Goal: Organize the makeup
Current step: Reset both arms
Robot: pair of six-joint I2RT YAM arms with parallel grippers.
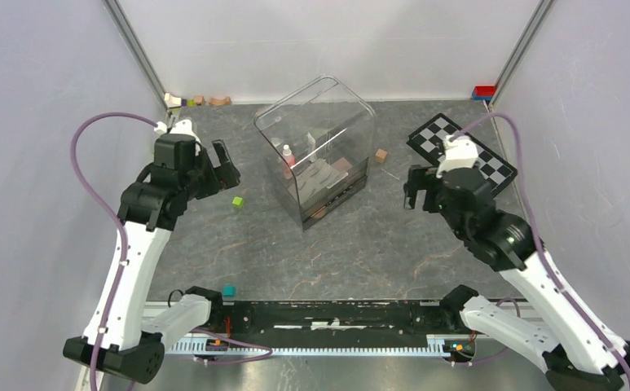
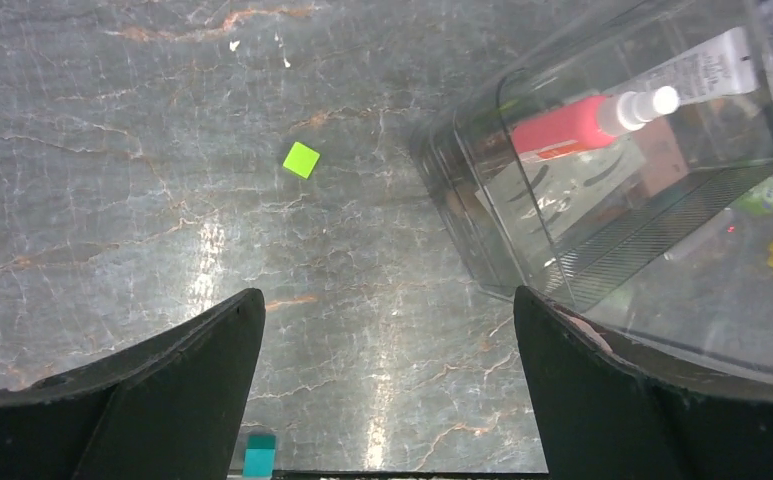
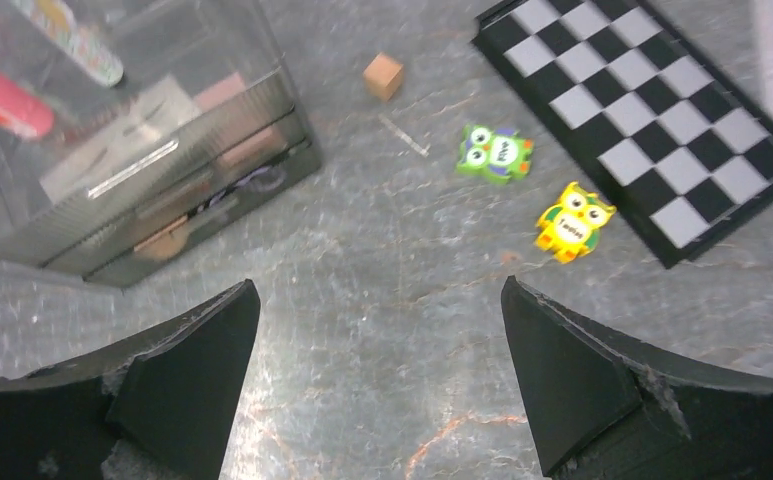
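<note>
Makeup sits inside the clear case (image 1: 315, 151) mid-bench, between your two arms. Left jaws: spread fully wide with nothing in them, hanging over bare bench (image 2: 112, 200) just left of the case. In the left wrist view the case wall lies off the right-hand finger. Right jaws: also wide apart and empty, to the right of the case and not touching it.

Count inside the case:
- one pink tube (image 2: 562, 128) with a white cap
- one white tube (image 2: 702, 65) beside it
- one white eyebrow card (image 2: 562, 195) beneath them

The drawers (image 3: 212, 165) below hold brown and peach items, and you cannot count them through the ribbed fronts.

Loose on the bench:
- one thin stick (image 3: 403, 135), maybe a pencil, right of the case
- one green cube (image 2: 301, 159)
- one teal cube (image 2: 258, 455)
- one brown cube (image 3: 383, 76)
- two owl figures, one green (image 3: 495, 153) and one yellow (image 3: 573, 221)
- one checkerboard (image 3: 642, 110)
</note>
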